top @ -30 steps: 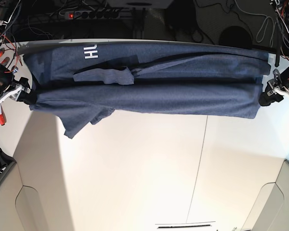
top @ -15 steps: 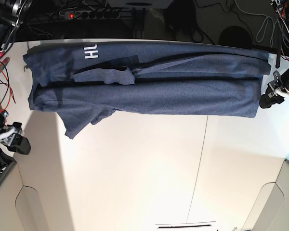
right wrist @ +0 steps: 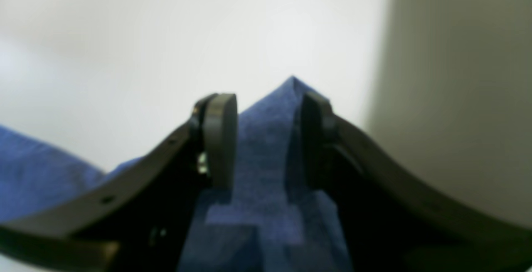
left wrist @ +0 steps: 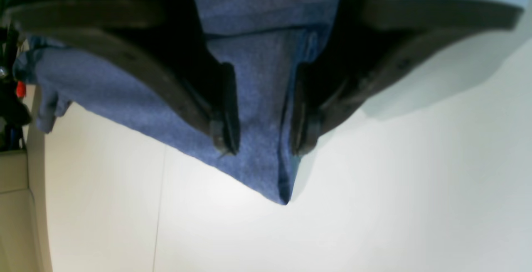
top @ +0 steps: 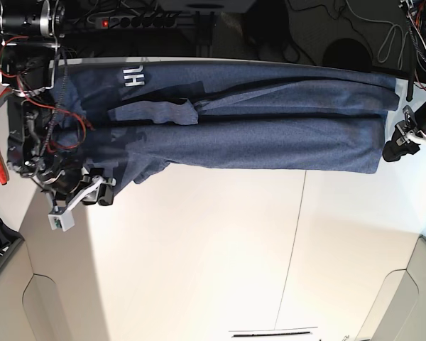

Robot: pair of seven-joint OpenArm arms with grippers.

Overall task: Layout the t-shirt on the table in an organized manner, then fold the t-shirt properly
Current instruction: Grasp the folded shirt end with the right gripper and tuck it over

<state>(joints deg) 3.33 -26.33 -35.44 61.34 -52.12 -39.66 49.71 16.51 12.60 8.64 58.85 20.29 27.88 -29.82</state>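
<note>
Right gripper [right wrist: 266, 139] has its two black fingers [right wrist: 218, 139] set apart with a peak of blue cloth standing between them, the corner of the t-shirt [top: 255, 121] poking out past the tips; whether the pads actually press the cloth cannot be told from the blurred wrist view; in the base view this gripper [top: 99, 193] sits at the sleeve end of the garment, over the white table [top: 220, 256]. Left gripper [left wrist: 262, 134] is likewise parted, a point of the same blue fabric running between its fingers [left wrist: 224, 130] and ending just beyond them on the tabletop; contact there is also unclear; in the base view it [top: 392, 148] stands just beside the far corner of the shirt; between the two grippers the shirt lies stretched in long folded bands, white letters [top: 133, 76] showing near the right gripper's end.
</note>
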